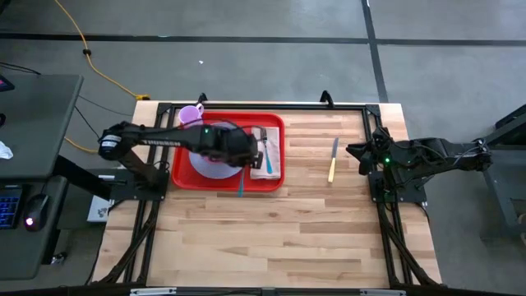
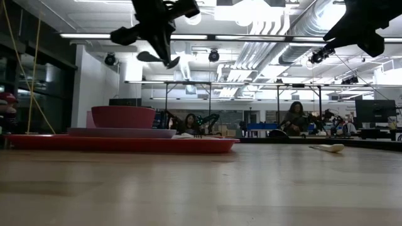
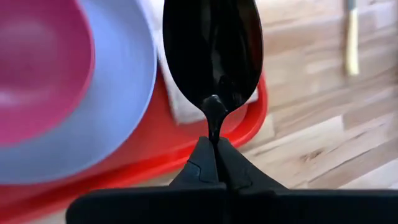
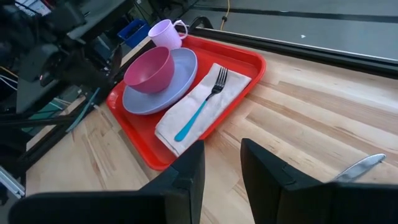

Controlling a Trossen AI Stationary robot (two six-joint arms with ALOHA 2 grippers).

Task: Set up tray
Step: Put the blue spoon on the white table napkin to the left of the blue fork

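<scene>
Wood planks of the bench (image 1: 271,222) fill the lower part of the high view, bare of objects. Above them, left of centre, sits the red tray (image 1: 182,179). On it rest a lavender plate (image 4: 177,84) with a pink bowl (image 4: 148,70) inside, and, toward the tray's right side, a white napkin (image 4: 199,112) carrying a fork (image 4: 200,107) with a teal handle. A lavender mug (image 1: 191,113) stands at the tray's upper left corner.

The left hand (image 3: 211,149) hovers over the tray's middle, fingers clenched on the neck of a dark spoon (image 3: 211,56) whose bowl points away from the wrist camera. In the high view a teal handle pokes out beneath the arm near the tray's lower rim.

To place the spoon well, the left hand should probably lower it flat onto the napkin beside the fork, handle parallel to the fork's, clear of the plate rim, then release only once it rests.

Right of the tray, well apart, a knife (image 1: 333,159) with a pale yellow handle lies on the bench. At the right edge, the right hand (image 4: 222,163) waits with fingers parted, grasping nothing.
</scene>
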